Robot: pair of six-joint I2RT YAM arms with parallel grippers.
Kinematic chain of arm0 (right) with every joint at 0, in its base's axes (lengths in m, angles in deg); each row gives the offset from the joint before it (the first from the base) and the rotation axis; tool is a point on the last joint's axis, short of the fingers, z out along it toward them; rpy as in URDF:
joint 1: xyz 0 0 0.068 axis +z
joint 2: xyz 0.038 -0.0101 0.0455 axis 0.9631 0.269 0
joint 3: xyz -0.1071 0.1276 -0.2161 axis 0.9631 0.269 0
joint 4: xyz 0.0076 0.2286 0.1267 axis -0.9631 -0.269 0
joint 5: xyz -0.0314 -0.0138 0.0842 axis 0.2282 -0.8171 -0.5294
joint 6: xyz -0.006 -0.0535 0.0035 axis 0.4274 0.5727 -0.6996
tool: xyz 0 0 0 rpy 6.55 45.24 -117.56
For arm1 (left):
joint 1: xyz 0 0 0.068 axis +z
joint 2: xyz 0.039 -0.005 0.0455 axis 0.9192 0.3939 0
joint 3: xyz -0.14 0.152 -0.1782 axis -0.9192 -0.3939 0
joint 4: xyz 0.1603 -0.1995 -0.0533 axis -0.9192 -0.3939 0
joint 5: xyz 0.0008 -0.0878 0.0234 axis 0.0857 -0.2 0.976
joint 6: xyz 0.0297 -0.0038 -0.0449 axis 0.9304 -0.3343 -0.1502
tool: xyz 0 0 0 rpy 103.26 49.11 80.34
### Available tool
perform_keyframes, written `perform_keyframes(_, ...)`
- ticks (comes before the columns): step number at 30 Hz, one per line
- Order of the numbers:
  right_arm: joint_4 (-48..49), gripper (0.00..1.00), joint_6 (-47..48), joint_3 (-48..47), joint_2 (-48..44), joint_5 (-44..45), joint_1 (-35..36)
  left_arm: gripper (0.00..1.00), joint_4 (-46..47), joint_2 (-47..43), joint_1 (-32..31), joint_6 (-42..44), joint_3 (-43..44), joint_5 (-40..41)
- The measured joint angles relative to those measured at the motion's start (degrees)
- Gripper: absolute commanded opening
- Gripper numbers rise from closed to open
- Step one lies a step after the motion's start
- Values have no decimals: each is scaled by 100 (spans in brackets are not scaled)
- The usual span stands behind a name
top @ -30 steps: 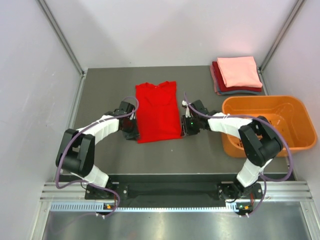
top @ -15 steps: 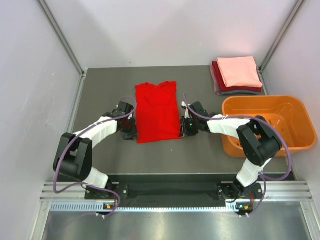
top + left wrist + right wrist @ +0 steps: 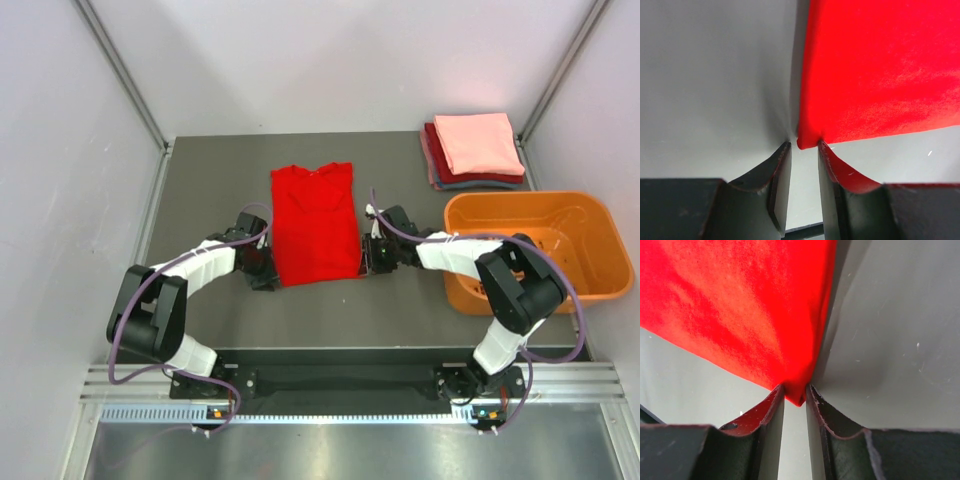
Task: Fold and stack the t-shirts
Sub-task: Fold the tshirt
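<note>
Lying flat near the middle of the dark worktop (image 3: 210, 190) in the overhead view, the red t-shirt (image 3: 315, 225) had its collar toward the far side and its hem toward the arms. The left tool (image 3: 268, 272) sat at the shirt's near left corner and the right tool (image 3: 368, 258) at its near right corner. A stack of folded t-shirts (image 3: 478, 150), salmon-pink on top, rested at the far right, just beyond an orange basket (image 3: 590, 215).

In the left wrist view the fingers (image 3: 777, 170) stood slightly apart with the cloth corner at their tips; whether they clamped it could not be told.

In the right wrist view the two jaws stood slightly apart around the shirt's other corner, which dipped between them.
</note>
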Motion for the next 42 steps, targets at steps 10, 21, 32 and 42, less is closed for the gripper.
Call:
perform_keyframes(10,131,15,-76,118,-52,7,0,5,166,0,0,-81,-42,26)
perform_keyframes(21,15,0,-116,584,-529,116,4,0,59,-568,-116,-192,-138,205)
perform_keyframes(32,-949,0,-240,1637,-3029,413,297,0,-994,-2483,-1360,-647,-129,745)
perform_keyframes(42,-1917,0,-256,975,-3661,848,404,0,-1591,-2343,-1587,-769,599,1228)
